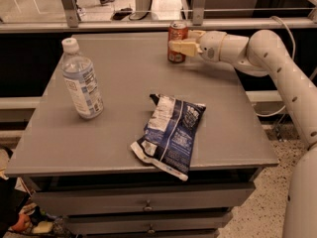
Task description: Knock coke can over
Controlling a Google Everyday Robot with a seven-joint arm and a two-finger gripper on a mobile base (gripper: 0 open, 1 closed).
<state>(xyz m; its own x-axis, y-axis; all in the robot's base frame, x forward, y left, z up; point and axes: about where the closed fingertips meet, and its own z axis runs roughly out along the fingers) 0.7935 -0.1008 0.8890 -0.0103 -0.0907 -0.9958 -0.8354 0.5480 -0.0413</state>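
The coke can [177, 33] is a small red-orange can with a silver rim. It stands upright at the back edge of the grey table [124, 113], right of centre. My gripper [181, 40] reaches in from the right at can height and is closing. Its near cream finger [181, 46] lies across the can's right front side, and the far finger [195, 33] sits just right of the can's top. The white arm [277, 63] runs from the gripper along the right side of the view.
A clear water bottle [81, 81] with a white cap stands at the table's left. A dark blue chip bag [171, 133] lies flat near the front centre. A metal railing [148, 24] runs just behind the table. Drawers sit below the tabletop.
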